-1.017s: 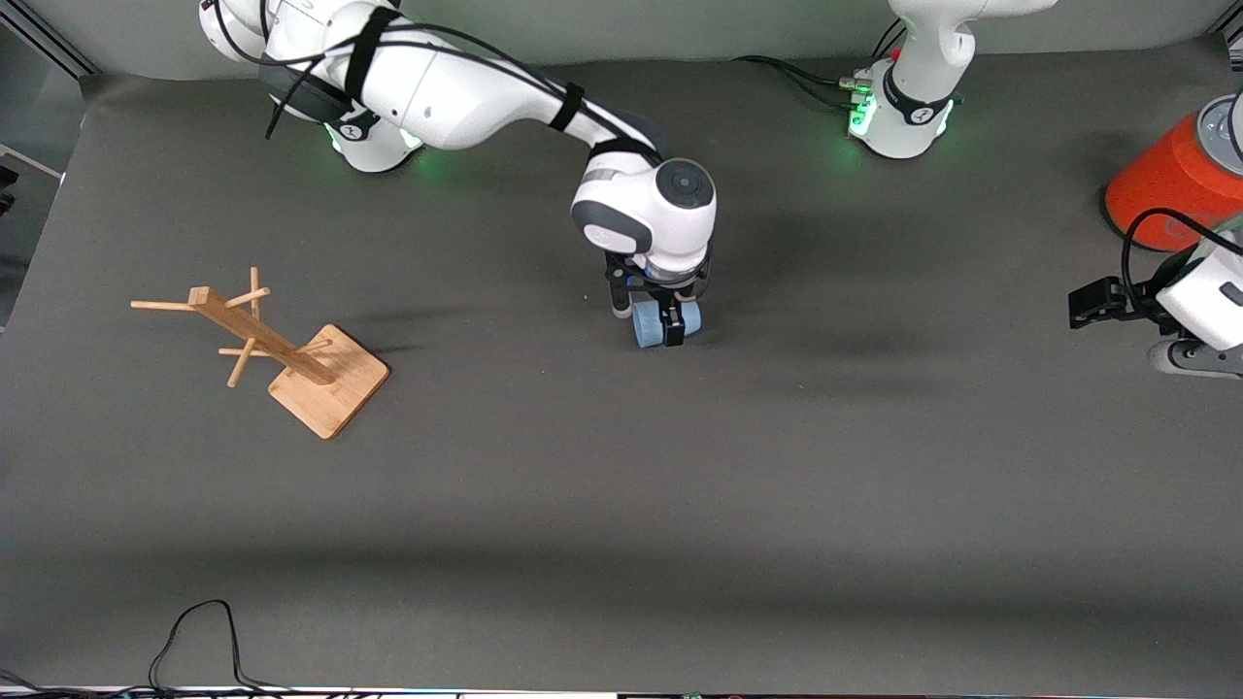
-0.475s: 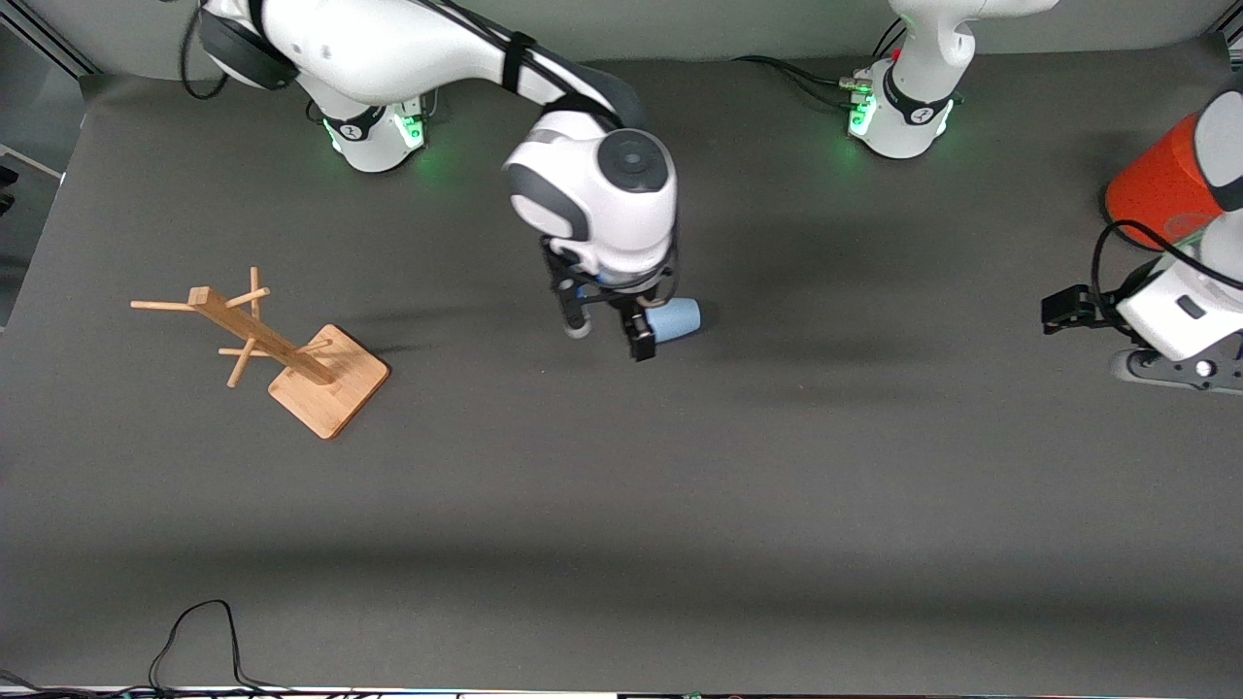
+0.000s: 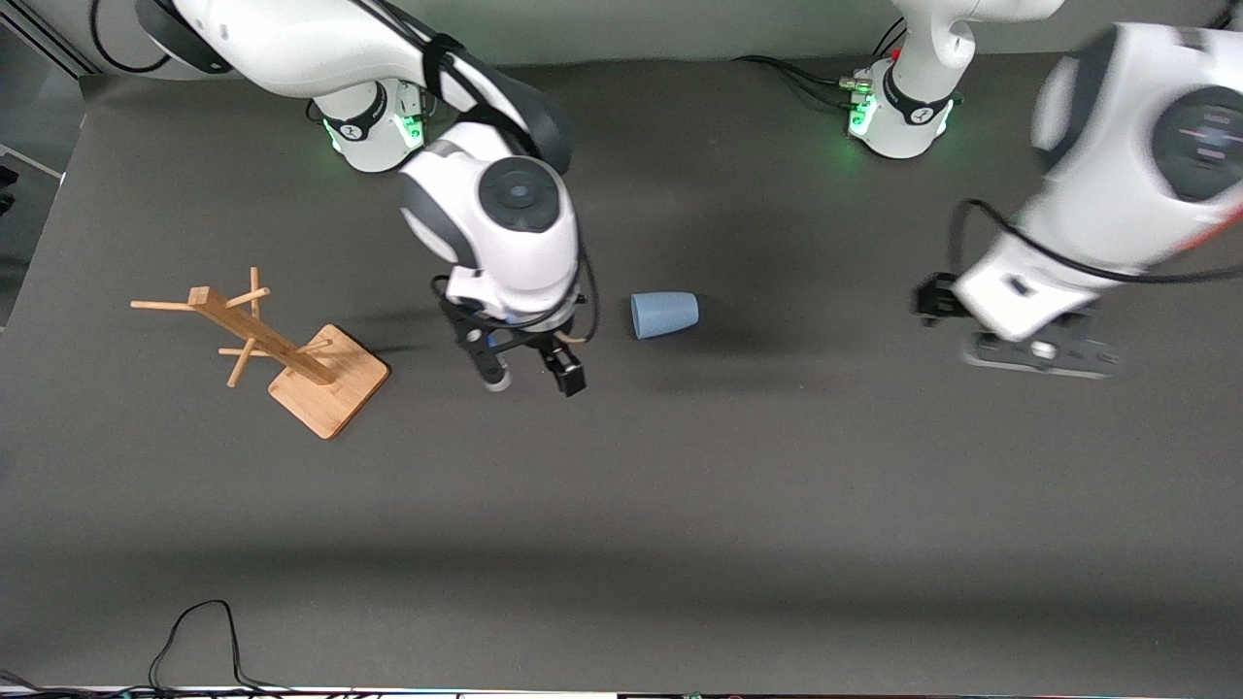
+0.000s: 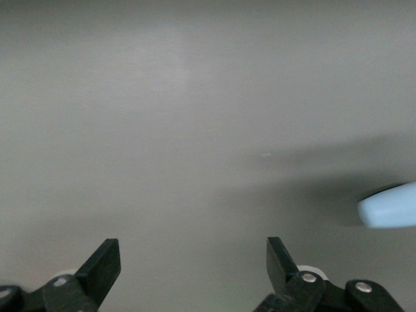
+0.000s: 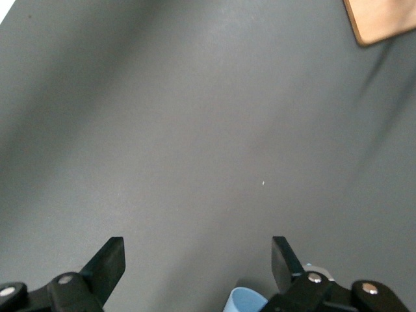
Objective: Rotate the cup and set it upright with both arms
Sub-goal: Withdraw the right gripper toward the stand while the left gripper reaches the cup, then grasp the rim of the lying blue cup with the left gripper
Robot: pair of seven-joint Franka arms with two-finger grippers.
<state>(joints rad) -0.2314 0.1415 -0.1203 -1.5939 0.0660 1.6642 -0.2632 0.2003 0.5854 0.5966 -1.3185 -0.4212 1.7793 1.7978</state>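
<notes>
Just above mid-frame, the cup (image 3: 665,315) lies on its side on the table (image 3: 680,505). Beside it, left of centre, the right gripper (image 3: 532,377) hangs spread and empty; the left gripper (image 4: 192,265), at mid-right, is spread too.

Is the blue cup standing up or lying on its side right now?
On its side. The cup lies on the table showing its tapered side wall, apart from the open right gripper.
</notes>
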